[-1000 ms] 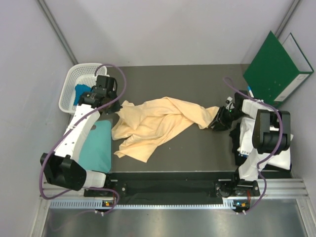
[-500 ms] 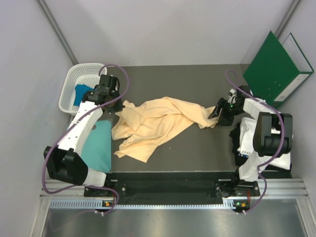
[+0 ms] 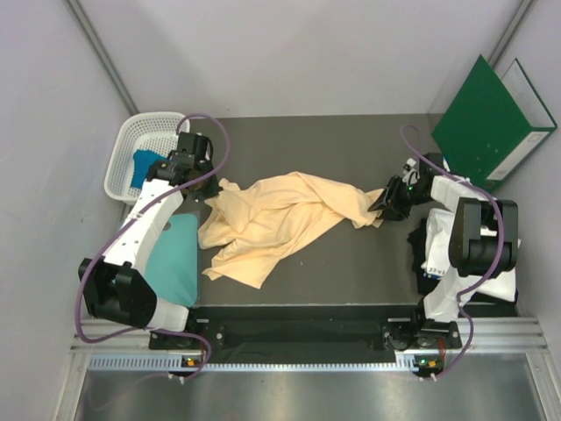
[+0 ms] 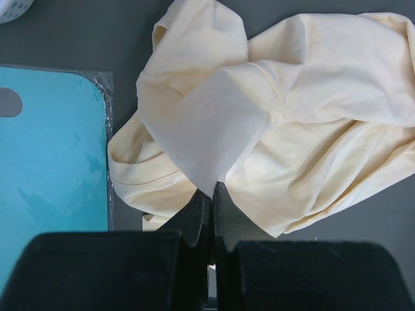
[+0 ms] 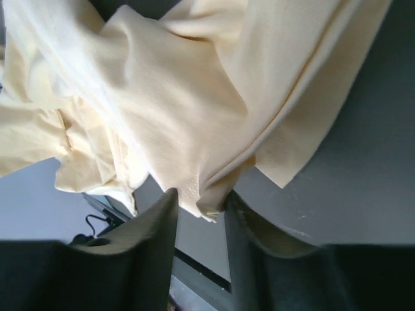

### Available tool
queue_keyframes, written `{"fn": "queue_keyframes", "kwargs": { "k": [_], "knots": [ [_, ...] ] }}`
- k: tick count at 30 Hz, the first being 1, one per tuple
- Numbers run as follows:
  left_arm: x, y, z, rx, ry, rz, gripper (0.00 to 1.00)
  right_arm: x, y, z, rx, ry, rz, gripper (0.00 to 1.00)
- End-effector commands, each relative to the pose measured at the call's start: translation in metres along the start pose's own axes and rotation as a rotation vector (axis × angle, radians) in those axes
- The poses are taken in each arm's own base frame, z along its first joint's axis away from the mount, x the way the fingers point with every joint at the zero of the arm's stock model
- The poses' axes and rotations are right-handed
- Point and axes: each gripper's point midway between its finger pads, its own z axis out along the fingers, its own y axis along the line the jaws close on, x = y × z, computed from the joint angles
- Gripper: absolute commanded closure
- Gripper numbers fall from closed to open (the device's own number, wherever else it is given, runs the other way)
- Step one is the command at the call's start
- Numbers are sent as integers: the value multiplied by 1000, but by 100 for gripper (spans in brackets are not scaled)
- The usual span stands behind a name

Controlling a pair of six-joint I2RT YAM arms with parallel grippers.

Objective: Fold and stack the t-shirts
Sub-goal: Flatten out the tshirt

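My left gripper is closed, and a fold of the peach-yellow t-shirt rises into its tips, so I judge it is pinched there. My right gripper stands partly apart, with the shirt's other corner between the fingers, not pressed. Between my two jaws the shirt lies crumpled on the table. Beyond my left jaws, a blue t-shirt waits in the white basket. I judge a white and a black t-shirt are already folded and stacked at the right.
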Motion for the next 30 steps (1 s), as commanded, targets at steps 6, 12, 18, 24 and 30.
{"fn": "queue_keyframes", "kwargs": {
  "k": [6, 12, 18, 24, 30],
  "knots": [
    [-23, -5, -9, 7, -66, -16, 100, -21, 42, -3, -152, -30, -45, 100],
    [-63, -8, -20, -25, -168, 4, 100, -34, 90, -23, -362, -57, -71, 100],
    [-91, -23, -24, 2, -199, -1, 100, -56, 123, -39, -515, -141, -43, 100],
    [-123, -21, -61, -27, -299, -6, 100, -68, 163, -96, -463, -252, -208, 100],
    [-168, -12, -139, -54, -516, -50, 100, -69, 164, -141, -286, -419, -310, 100]
  ]
}}
